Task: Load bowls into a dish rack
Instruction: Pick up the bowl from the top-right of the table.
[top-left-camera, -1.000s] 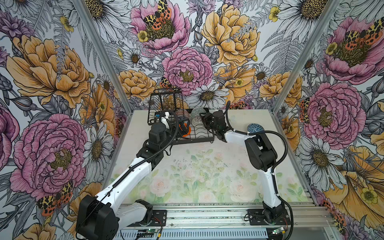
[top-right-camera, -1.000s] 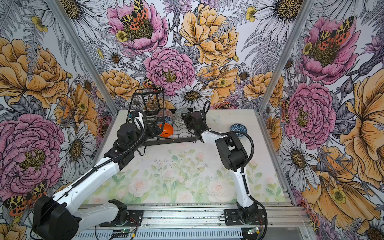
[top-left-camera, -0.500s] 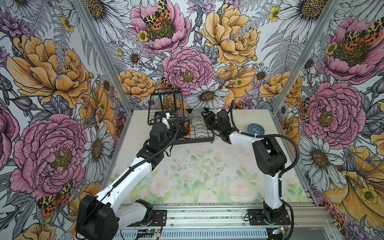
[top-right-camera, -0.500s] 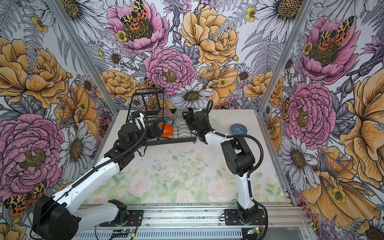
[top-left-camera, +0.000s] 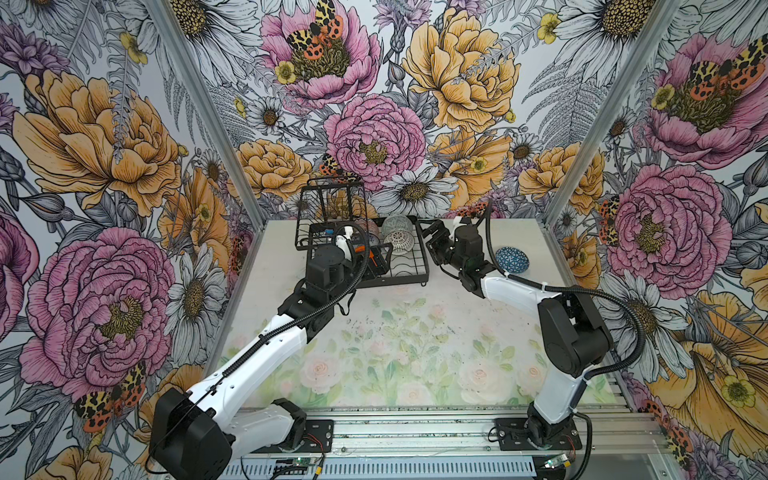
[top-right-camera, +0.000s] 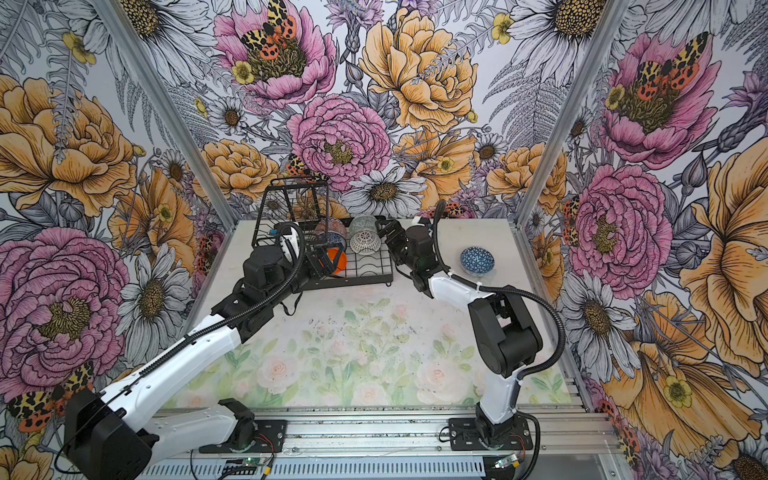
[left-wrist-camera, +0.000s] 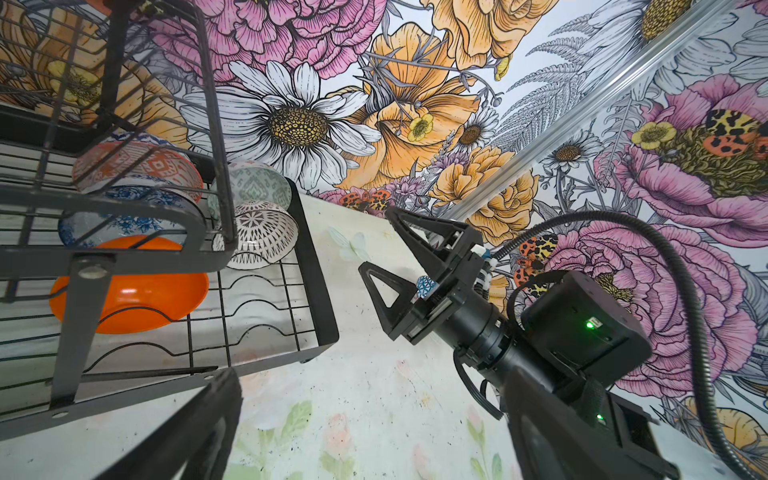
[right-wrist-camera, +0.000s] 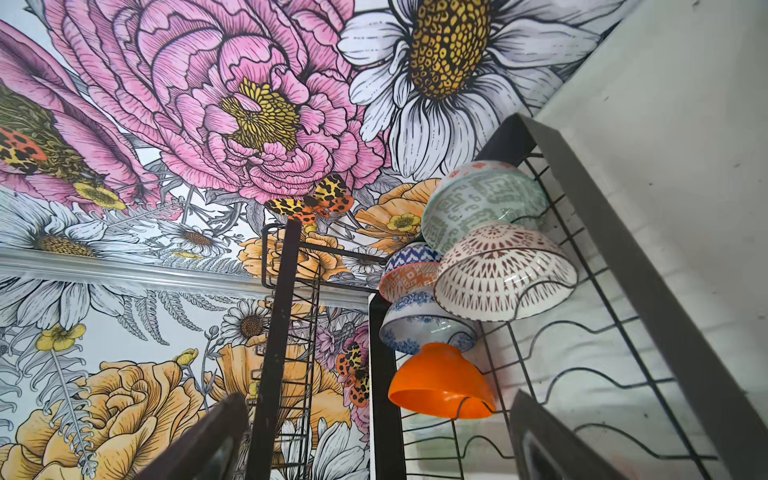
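My right gripper (left-wrist-camera: 376, 239) hung open and empty just beside the dish rack (left-wrist-camera: 314, 266). My left gripper (top-left-camera: 384, 259) stood wide open over the rack, near the orange bowl (right-wrist-camera: 440, 382), which sat racked with four patterned ones. The dark blue bowl (top-left-camera: 512, 259) lay apart on the table (top-left-camera: 415, 332).

The bowls (top-left-camera: 398, 242) are filling the rack's (top-left-camera: 399, 283) far slots; its near right slots are standing free. Basket tier (top-left-camera: 332, 199) and left arm (top-left-camera: 328, 270) are blocking its left end; near table (top-left-camera: 415, 332) is lying open.
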